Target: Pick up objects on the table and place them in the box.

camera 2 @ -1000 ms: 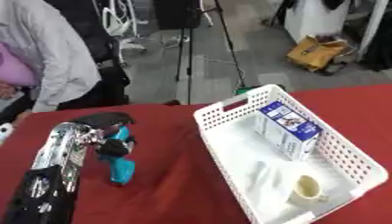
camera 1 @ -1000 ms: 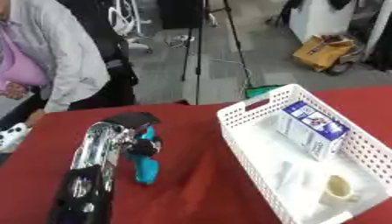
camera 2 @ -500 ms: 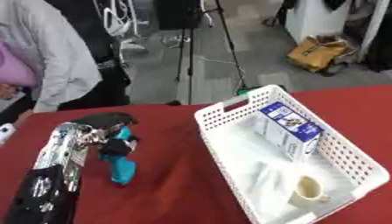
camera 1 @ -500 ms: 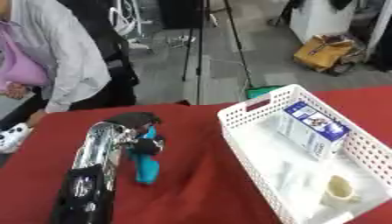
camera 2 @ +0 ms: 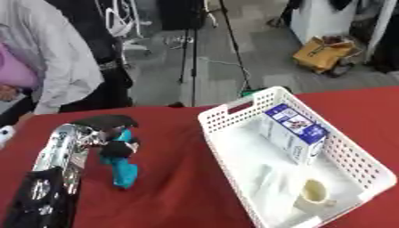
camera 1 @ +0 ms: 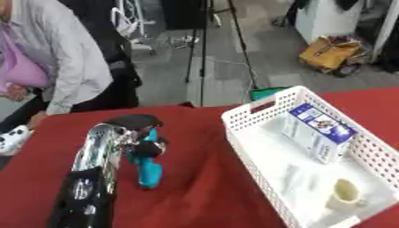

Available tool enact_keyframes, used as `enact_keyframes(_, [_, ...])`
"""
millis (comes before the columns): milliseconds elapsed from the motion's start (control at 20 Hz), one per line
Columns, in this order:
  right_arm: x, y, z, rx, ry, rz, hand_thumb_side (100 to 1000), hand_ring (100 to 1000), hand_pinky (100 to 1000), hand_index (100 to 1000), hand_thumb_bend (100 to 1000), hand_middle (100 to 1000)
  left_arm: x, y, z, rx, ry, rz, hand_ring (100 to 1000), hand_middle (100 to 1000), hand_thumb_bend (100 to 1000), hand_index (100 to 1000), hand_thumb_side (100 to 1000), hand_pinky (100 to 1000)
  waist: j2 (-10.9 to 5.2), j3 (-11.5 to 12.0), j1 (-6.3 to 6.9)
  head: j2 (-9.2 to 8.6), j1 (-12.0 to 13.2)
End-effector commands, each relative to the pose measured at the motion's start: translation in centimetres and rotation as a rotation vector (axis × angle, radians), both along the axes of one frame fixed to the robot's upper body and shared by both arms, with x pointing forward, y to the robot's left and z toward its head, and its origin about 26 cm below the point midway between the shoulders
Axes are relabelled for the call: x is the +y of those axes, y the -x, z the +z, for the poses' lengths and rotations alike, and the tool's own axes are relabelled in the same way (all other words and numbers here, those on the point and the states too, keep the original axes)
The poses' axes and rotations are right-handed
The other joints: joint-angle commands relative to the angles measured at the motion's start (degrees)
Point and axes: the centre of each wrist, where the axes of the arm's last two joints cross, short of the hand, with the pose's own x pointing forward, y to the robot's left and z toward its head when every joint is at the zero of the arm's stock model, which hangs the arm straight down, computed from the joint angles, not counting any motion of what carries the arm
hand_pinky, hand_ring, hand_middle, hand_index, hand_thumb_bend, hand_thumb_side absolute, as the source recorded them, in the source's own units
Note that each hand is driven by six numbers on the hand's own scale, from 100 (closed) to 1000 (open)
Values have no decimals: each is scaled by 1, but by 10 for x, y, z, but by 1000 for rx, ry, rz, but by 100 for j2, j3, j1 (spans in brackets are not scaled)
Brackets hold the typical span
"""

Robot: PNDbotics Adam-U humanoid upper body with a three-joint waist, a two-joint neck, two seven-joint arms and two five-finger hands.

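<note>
On red table, left hand fingers curled round teal object; white basket well apart.

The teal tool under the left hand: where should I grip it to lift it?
Grip the upper half of the teal tool, where the left hand already sits. It stands upright on the table, so come from the side and close across its narrow width. The white basket is to its right.

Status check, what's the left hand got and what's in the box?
Left robot hand gripping teal tool on table. Box holds carton, cup. Right robot hand unseen.
</note>
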Motion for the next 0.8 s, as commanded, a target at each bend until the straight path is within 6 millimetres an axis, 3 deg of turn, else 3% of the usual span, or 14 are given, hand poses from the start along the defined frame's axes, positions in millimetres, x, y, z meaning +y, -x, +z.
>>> enact_keyframes(50, [1, 3, 8, -32, 24, 5, 514, 543, 694, 410, 100, 414, 5, 2, 9, 8, -32, 18, 909, 987, 100, 1000, 794, 730, -76, 6, -73, -32, 6])
enact_keyframes(200, [1, 3, 8, -32, 22, 5, 513, 543, 694, 410, 100, 414, 6, 2, 6, 21, -50, 15, 907, 988, 100, 1000, 772, 726, -81, 11, -76, -38, 7])
enact_keyframes(250, [1, 3, 8, -32, 22, 5, 512, 542, 696, 408, 100, 414, 6, 1, 5, 25, -50, 13, 891, 983, 100, 1000, 626, 704, -81, 13, -77, -47, 6])
enact_keyframes(350, [1, 3, 8, -33, 22, 5, 511, 543, 696, 407, 100, 414, 6, 1, 4, 31, -53, 6, 886, 983, 100, 1000, 593, 695, -81, 18, -80, -54, 5])
enact_keyframes(800, [1, 3, 8, -34, 19, 6, 507, 542, 695, 404, 100, 412, 6, 1, 2, 35, -49, -25, 880, 991, 100, 1000, 586, 689, -83, 29, -90, -58, 3])
